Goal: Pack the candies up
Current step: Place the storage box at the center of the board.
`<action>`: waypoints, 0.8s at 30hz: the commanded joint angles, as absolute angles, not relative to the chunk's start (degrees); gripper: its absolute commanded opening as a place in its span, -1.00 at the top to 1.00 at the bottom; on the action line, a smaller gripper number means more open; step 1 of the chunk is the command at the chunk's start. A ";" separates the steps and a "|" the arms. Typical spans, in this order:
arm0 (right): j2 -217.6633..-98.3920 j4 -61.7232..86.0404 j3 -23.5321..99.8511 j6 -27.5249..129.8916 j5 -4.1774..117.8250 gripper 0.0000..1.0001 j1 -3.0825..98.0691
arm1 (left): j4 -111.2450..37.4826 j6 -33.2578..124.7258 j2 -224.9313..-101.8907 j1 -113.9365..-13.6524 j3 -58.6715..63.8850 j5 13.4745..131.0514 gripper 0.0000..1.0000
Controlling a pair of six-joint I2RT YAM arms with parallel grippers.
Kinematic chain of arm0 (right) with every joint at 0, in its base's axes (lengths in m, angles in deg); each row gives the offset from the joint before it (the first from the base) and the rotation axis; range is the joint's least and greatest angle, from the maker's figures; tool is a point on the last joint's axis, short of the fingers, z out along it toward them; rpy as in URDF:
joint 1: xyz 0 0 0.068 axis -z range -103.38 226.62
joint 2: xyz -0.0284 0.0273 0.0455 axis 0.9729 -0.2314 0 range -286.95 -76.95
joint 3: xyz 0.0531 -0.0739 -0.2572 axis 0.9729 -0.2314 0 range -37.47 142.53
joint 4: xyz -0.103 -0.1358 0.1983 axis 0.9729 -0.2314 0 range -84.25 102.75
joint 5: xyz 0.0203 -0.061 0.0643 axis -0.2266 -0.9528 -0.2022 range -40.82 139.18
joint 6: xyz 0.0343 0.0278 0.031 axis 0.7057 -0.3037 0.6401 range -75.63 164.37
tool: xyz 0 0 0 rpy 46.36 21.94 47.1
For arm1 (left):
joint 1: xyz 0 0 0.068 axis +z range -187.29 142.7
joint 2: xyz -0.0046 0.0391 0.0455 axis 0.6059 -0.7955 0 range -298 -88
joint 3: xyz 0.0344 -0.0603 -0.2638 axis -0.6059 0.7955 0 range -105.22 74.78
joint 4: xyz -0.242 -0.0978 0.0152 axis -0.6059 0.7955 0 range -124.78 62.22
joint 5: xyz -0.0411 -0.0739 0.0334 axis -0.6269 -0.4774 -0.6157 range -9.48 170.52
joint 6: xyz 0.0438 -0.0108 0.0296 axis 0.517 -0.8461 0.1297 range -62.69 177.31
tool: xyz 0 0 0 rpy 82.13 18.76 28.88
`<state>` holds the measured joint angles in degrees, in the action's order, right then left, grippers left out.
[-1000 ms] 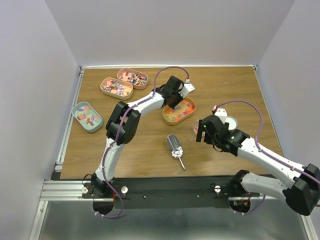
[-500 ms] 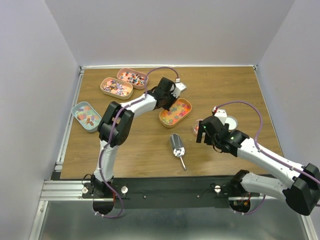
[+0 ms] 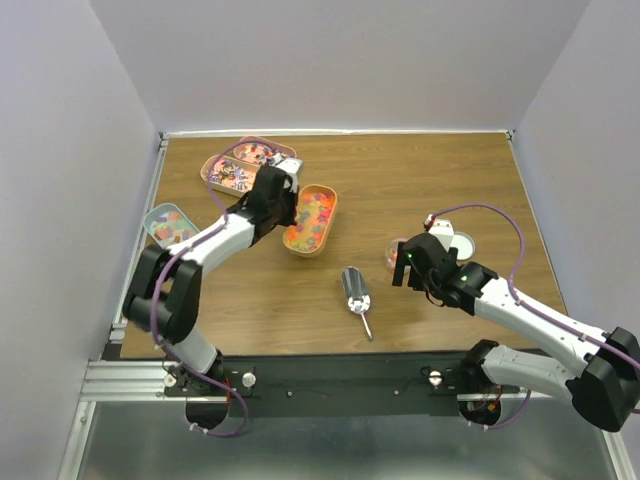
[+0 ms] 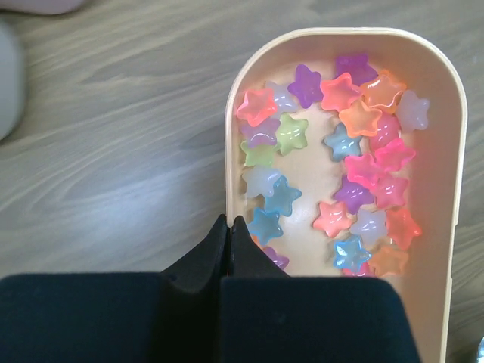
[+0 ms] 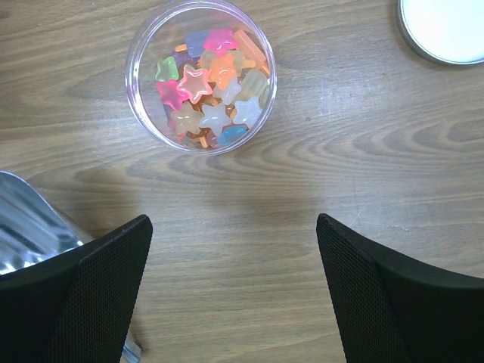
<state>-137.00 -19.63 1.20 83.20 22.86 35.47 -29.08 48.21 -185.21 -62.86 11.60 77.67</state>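
Where top view hides grip, left wrist shows gripper [image 4: 229, 224] pinching tin [image 4: 454, 151].

Even, diffuse light from overhead fills my workspace, leaving only soft-edged shadows on the brown wooden table [image 3: 430, 180]. From my left wrist, a pale sheen washes the wood beside the peach oval tin [image 4: 451, 197]. Glossy highlights dot the translucent star-shaped candies [image 4: 355, 121], and my black left pincer [image 4: 229, 223] reads as a soft, featureless dark mass. From my right wrist, the wood grain is crisp, the round white lid [image 5: 446, 26] bleaches out, and the silver metal scoop [image 5: 30, 219] glares.
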 commanded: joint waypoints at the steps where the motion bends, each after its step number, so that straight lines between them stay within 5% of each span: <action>1: -135.83 -17.31 0.14 82.16 20.79 -0.90 35.49 | -35.74 34.05 -172.75 -59.10 20.08 88.68 1.00; 10: -135.40 -15.99 -0.38 81.20 20.80 -0.90 35.49 | -32.93 20.85 -163.15 -45.85 28.81 101.35 1.00; 24: -134.25 -14.93 -1.26 80.93 20.80 -0.91 35.49 | -25.30 14.61 -183.09 -34.31 12.83 106.35 1.00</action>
